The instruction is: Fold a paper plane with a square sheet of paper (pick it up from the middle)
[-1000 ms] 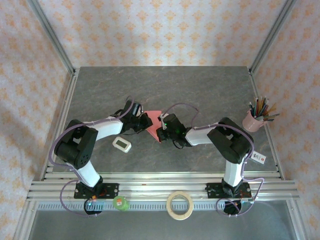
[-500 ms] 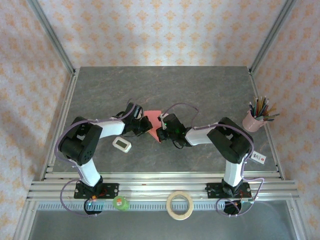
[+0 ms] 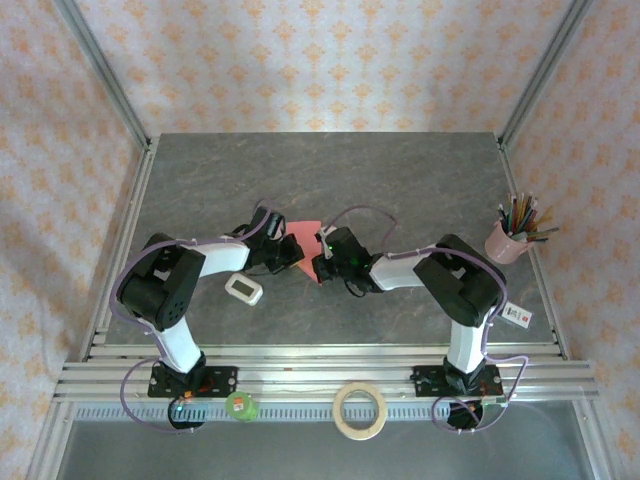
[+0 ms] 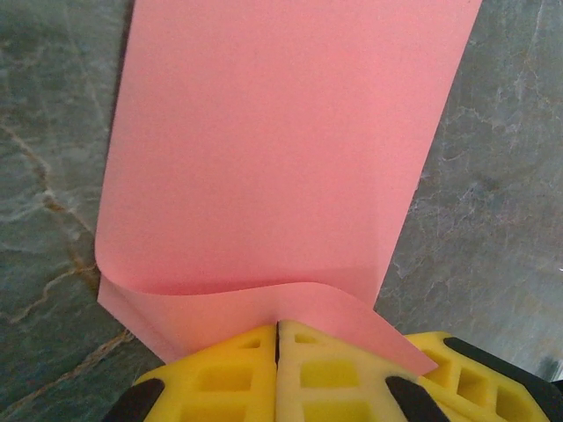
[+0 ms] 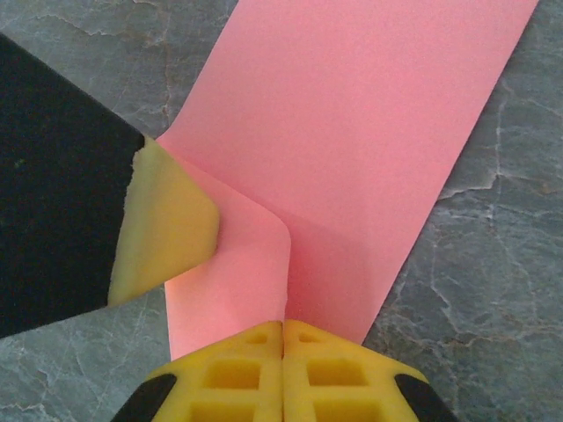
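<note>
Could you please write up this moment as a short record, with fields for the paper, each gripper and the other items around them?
paper: square sheet of paper, pink, mostly flat on the table, near edge lifted and curled
left gripper: fingers shut on the curled edge
right gripper: fingers shut on a raised fold of the sheet
fold state: no plane shape yet
nearby: white gadget, cup of pencils, tape roll

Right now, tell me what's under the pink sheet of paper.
The grey stone table shows on both sides of the pink sheet, which seems to rest on it. The near edge curls back over the sheet itself. Anything directly beneath is covered; no bulge shows.
</note>
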